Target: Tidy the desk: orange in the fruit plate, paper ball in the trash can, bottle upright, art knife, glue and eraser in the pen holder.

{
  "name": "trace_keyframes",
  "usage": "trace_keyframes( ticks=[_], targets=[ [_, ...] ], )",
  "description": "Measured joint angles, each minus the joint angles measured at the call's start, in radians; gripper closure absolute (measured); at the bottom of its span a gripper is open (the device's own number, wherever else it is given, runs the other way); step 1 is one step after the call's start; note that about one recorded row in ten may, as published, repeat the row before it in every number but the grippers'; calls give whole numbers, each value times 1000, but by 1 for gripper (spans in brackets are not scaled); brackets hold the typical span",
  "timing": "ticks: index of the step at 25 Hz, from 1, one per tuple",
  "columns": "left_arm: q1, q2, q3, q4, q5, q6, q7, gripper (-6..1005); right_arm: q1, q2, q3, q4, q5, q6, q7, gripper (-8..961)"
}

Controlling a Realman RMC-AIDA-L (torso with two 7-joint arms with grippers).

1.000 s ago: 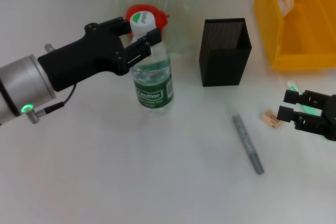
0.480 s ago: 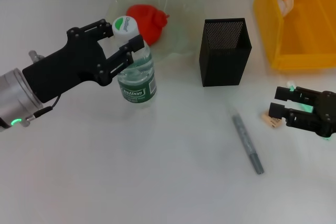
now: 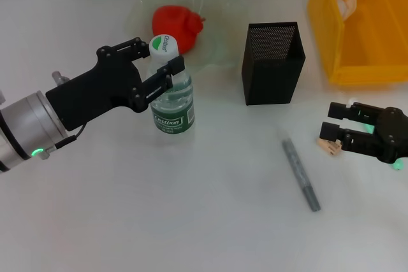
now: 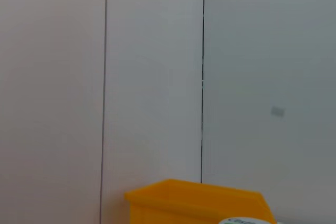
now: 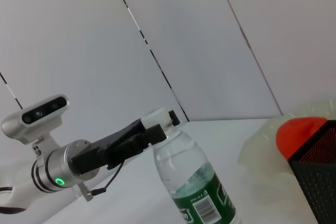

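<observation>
Upright bottle (image 3: pixel 172 103) between left gripper (image 3: pixel 155 63) fingers

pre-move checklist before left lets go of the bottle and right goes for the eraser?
1. Bottle upright on the desk: ok.
2. Left gripper at the bottle's neck, just under the cap: ok; firmness of grip: cannot tell.
3. Orange in the fruit plate: ok.
4. Paper ball in the trash can: ok.
5. Eraser out of the pen holder, on the desk beside the right gripper: ok.
6. Right gripper open beside the eraser: ok.
</observation>
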State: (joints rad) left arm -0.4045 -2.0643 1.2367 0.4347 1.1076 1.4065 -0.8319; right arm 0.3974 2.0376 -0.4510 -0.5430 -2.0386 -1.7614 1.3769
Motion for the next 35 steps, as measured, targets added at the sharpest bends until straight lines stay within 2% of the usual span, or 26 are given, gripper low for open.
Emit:
trace_keyframes(
  ticks=[6, 10, 14, 15, 17, 20, 21, 23, 25, 26, 27, 29, 30, 31, 34, 35],
  targets=[
    [-1, 0, 0, -2, 0, -6, 1, 504, 0, 0, 0, 0, 0, 8, -2, 264],
    [8, 0, -8, 2, -4, 29, 0, 336, 0, -1, 0, 0, 0, 8, -3, 264],
    [19, 1, -47, 5, -5, 116, -11, 286, 5, -1, 5, 0, 0, 8, -3, 264],
    [27, 16, -69, 14, 7, 190, -55, 274, 9, -1, 7, 0, 0, 5, -3, 264],
    [29, 24, -71, 19, 13, 213, -81, 249, 13, -1, 7, 0, 0, 3, -3, 264],
    [22, 79, -65, 31, 101, 332, -226, 212, 31, -9, 8, -5, 0, -10, 19, 265],
    [22, 79, -65, 31, 101, 332, -226, 208, 31, -9, 8, -5, 0, -10, 19, 265],
    [29, 103, -72, 26, 178, 427, -255, 201, 47, -16, 8, -13, 0, -23, 45, 265],
    [49, 108, -76, 29, 234, 465, -278, 193, 78, -31, -1, -58, -2, -49, 117, 265],
    [49, 108, -76, 29, 234, 465, -278, 193, 78, -31, -1, -58, -2, -49, 117, 265],
    [64, 104, -76, 27, 294, 466, -291, 194, 92, -36, -13, -97, -9, -59, 164, 265],
    [66, 99, -77, 19, 326, 459, -289, 195, 115, -39, -58, -187, -33, -71, 248, 264],
    [67, 88, -77, 11, 353, 445, -286, 195, 133, -35, -133, -327, -72, -75, 375, 264],
    [67, 81, -78, 8, 365, 430, -284, 196, 133, -35, -133, -327, -72, -75, 375, 264],
    [64, 51, -78, 5, 408, 363, -279, 197, 153, -22, -252, -553, -156, -69, 586, 264],
    [64, 51, -78, 5, 408, 363, -279, 198, 166, -10, -342, -690, -240, -66, 724, 264]
  ],
)
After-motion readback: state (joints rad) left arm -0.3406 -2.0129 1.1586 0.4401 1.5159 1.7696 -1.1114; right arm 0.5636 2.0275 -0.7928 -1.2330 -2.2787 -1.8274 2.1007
